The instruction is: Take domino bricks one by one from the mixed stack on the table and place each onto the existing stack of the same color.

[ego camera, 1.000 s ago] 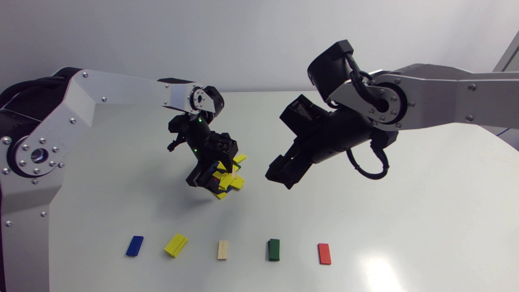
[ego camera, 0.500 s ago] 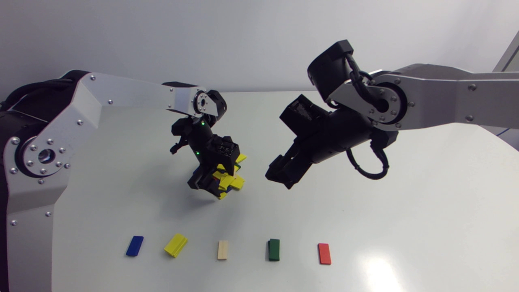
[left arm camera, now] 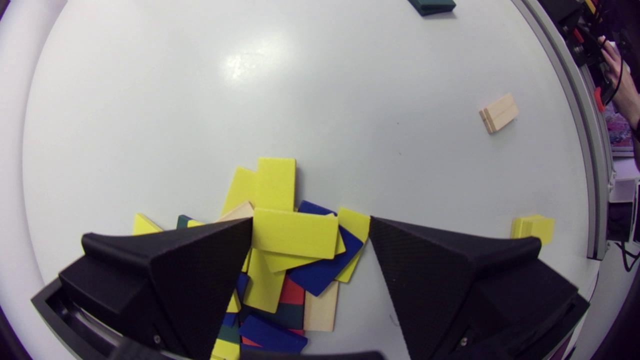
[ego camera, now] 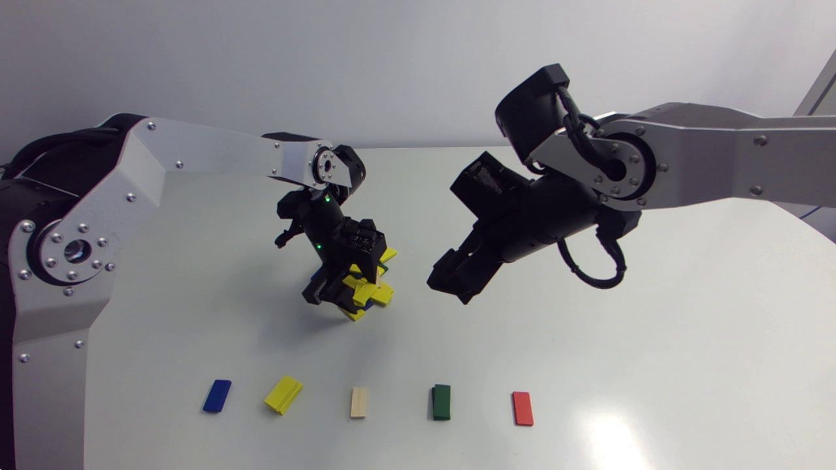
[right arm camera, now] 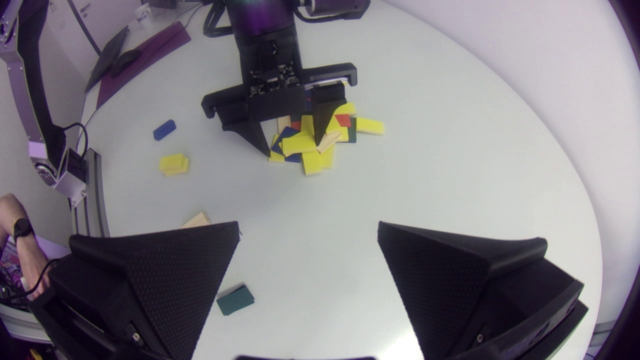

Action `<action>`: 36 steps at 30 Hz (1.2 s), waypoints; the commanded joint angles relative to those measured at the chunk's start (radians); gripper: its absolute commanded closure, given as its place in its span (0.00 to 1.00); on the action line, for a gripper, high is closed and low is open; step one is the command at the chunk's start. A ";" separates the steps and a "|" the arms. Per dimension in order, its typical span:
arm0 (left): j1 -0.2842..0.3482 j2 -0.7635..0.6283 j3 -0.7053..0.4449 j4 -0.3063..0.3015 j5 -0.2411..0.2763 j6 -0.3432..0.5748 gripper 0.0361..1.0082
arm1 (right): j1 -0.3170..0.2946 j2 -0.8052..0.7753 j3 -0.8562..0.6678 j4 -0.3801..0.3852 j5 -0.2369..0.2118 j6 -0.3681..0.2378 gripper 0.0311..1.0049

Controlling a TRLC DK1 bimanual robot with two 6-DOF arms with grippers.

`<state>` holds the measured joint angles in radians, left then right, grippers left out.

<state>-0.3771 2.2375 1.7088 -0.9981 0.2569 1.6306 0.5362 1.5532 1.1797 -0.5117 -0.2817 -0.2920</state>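
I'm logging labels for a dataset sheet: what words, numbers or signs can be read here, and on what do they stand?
None can be read.
The mixed stack and the row of single-colour stacks: plain coloured faces, no numbers or dots.
Right arm's black wrist housing: any marking is too blurred to read.
Left claw and right claw: plain black, no print.

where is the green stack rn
In the head view the green stack lies in the front row of sorted bricks, just right of the middle, between the natural-wood stack and the red brick.
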 commanded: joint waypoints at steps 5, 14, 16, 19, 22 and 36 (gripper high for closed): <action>0.004 0.057 0.046 -0.007 -0.001 0.046 0.25 | -0.007 0.028 0.000 0.012 -0.004 -0.003 0.04; 0.004 0.063 0.057 -0.010 -0.001 0.060 0.36 | -0.007 0.039 0.008 0.012 -0.004 -0.003 0.04; 0.006 0.063 0.057 -0.010 -0.001 0.063 0.47 | -0.007 0.044 0.011 0.012 -0.004 -0.004 0.04; 0.009 0.063 0.057 -0.013 -0.001 0.066 0.61 | -0.007 0.047 0.018 0.012 -0.004 -0.003 0.04; 0.010 0.060 0.057 -0.014 -0.001 0.066 0.78 | -0.007 0.048 0.023 0.010 -0.004 -0.003 0.04; 0.024 -0.052 0.074 -0.071 -0.001 0.040 0.78 | 0.005 0.013 0.008 0.001 -0.002 0.007 0.04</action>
<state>-0.3672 2.2463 1.7592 -1.0447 0.2569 1.6592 0.5365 1.5803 1.1835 -0.5091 -0.2817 -0.2916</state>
